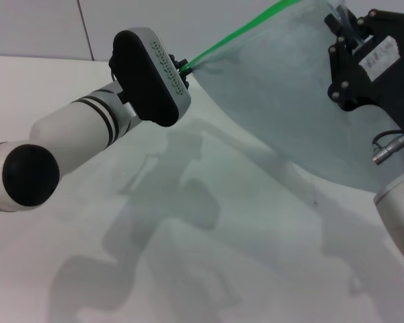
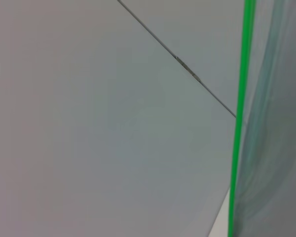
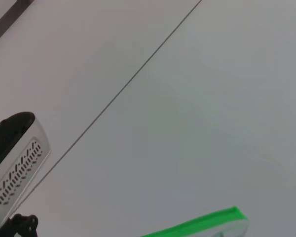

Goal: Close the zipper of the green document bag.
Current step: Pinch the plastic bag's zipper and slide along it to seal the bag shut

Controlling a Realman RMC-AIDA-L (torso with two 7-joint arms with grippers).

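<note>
Light, floppy green document bag (image 1: 289,101) sags in the head view's upper right, so grip the stiffer zipper (image 1: 246,30), whose lower end the left end effector (image 1: 183,67) seemingly pinches; the right end effector grips the bag's upper right.

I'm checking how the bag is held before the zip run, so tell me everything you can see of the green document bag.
The green document bag is a flat, translucent, pale blue-grey plastic pouch, held up off the white table and bowing in a curve. A thin bright green zipper runs along its upper edge. The left gripper meets the strip's near end; the right gripper is at the far upper part. The slider cannot be seen. The left wrist view shows the strip as a straight line beside the sheet.
</note>
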